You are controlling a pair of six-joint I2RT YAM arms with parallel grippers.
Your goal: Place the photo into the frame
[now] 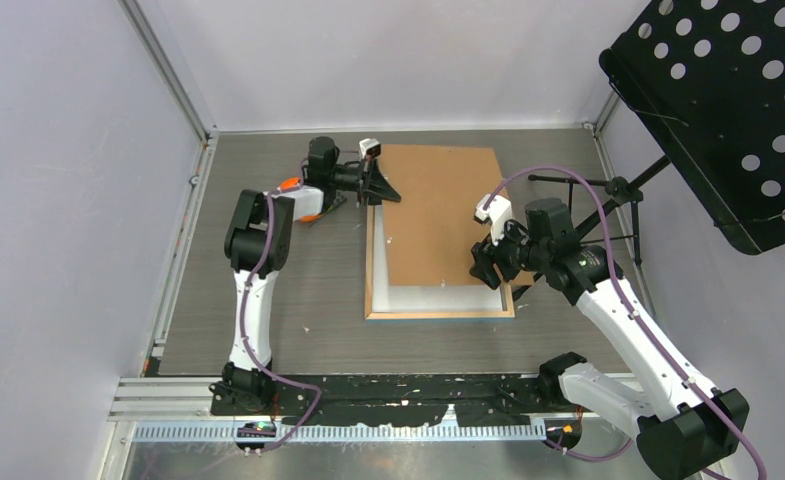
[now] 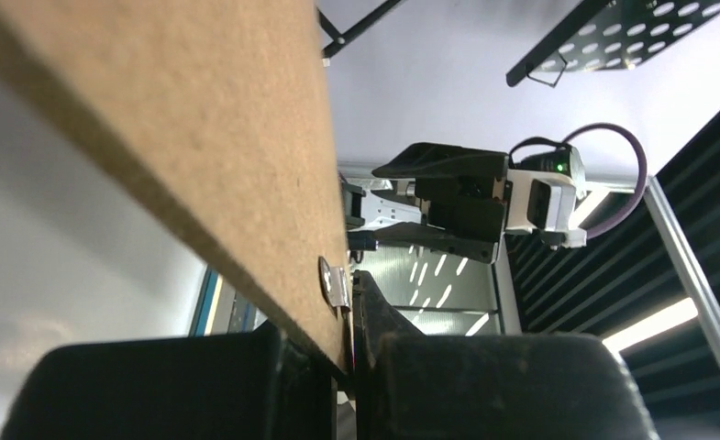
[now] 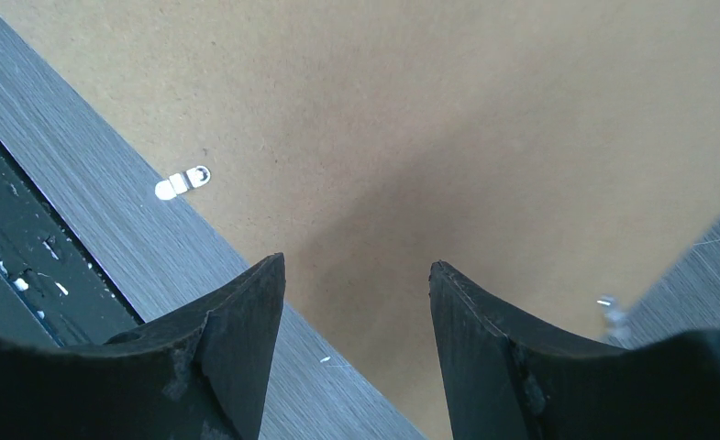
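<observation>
- Centrally in the top view, the frame (image 1: 370, 275) lies flat on the table (image 1: 298, 290), with its light wood rails up and a blue strip along its lower edge.
- Over it sits a brown board (image 1: 438, 210), covering most of the frame and running past its upper end.
- Below the board's lower edge, a pale sheet (image 1: 438, 298) shows inside the frame; I cannot tell whether it is the photo or the pane.
- At the board's upper left, the left fingers (image 1: 373, 187) are clamped on its left edge.
- From the left wrist, those fingers (image 2: 388, 362) pinch the thin edge just below a small metal tab (image 2: 334, 282).
- At the board's lower right, the right fingers (image 1: 488, 265) hang over it.
- From the right wrist, these fingers (image 3: 246, 330) stand apart and hold nothing, with the brown board filling the gap.
- Another metal tab (image 3: 182, 181) sticks out from the board's edge, upper left of that view.
- A black perforated stand (image 1: 728, 110) fills the top view's upper right.
</observation>
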